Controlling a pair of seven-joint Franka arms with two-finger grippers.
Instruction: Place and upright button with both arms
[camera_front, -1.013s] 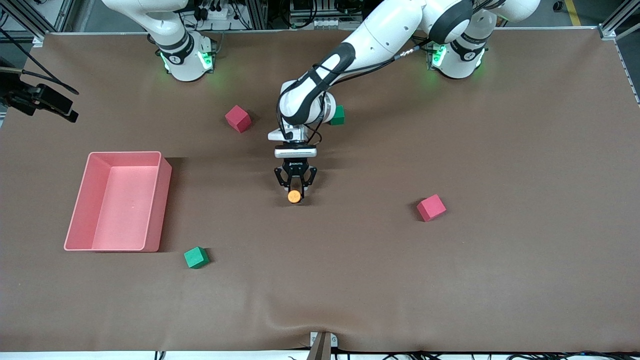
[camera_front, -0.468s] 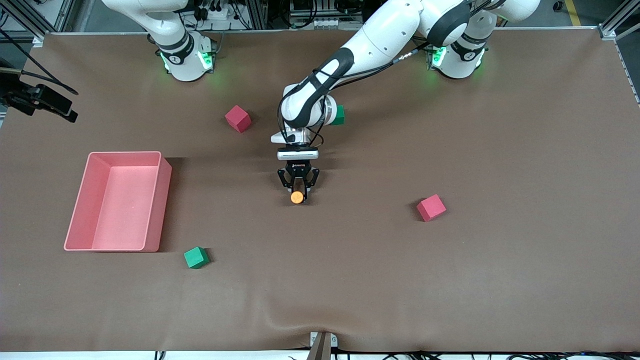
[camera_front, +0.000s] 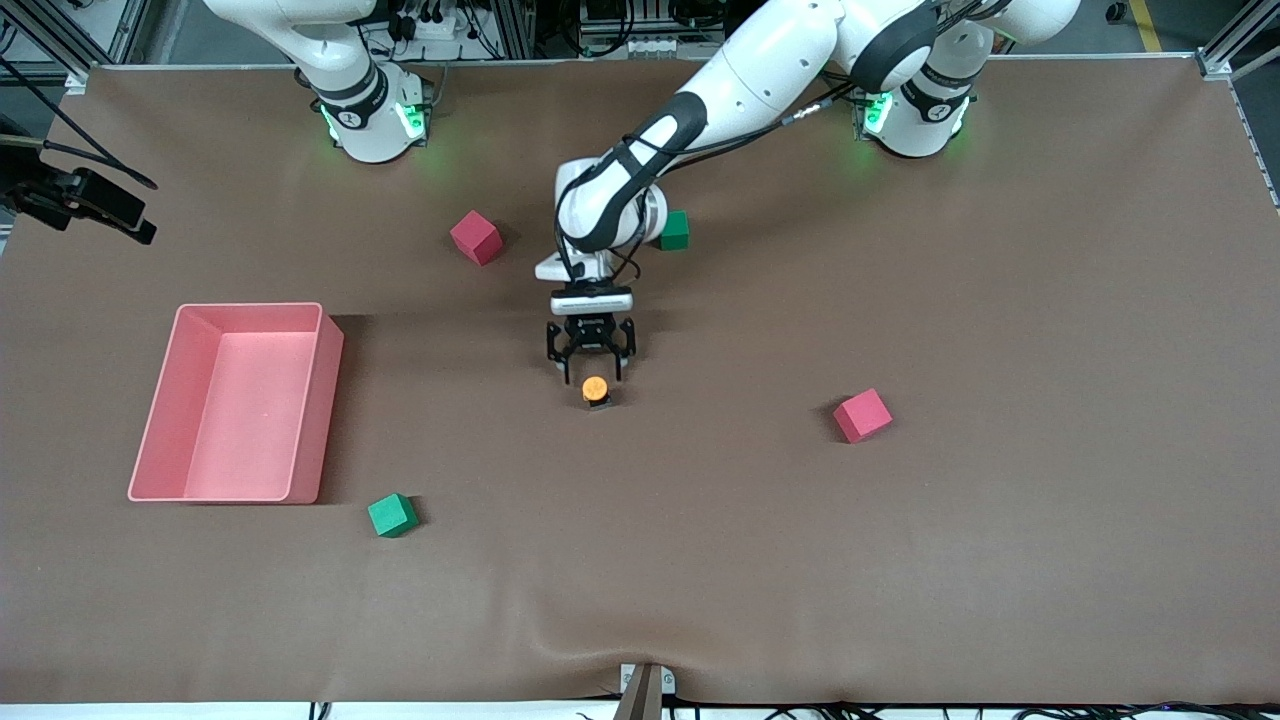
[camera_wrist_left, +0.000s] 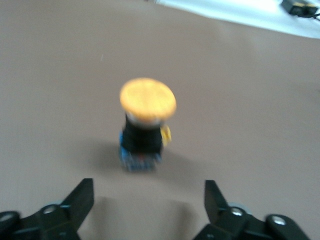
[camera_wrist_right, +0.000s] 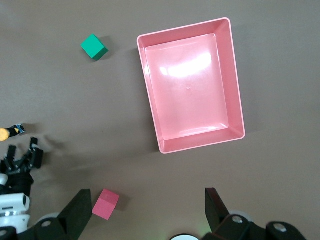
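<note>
Now, front view: my left claw is spread wide and holds nothing; it sits low over the middle of the tabletop, touching nothing.
Front view, button: the button stands on the tabletop just beside my left claw tips, orange cap up, so I think it is upright and placed.
Left wrist view: the button stands on its dark body, clear of both my fingers.
Right wrist view: my right claw is wide open and empty, high up beside the pink tray; that arm waits, out of the way.
Next: I would lift straight up so I don't knock it.
</note>
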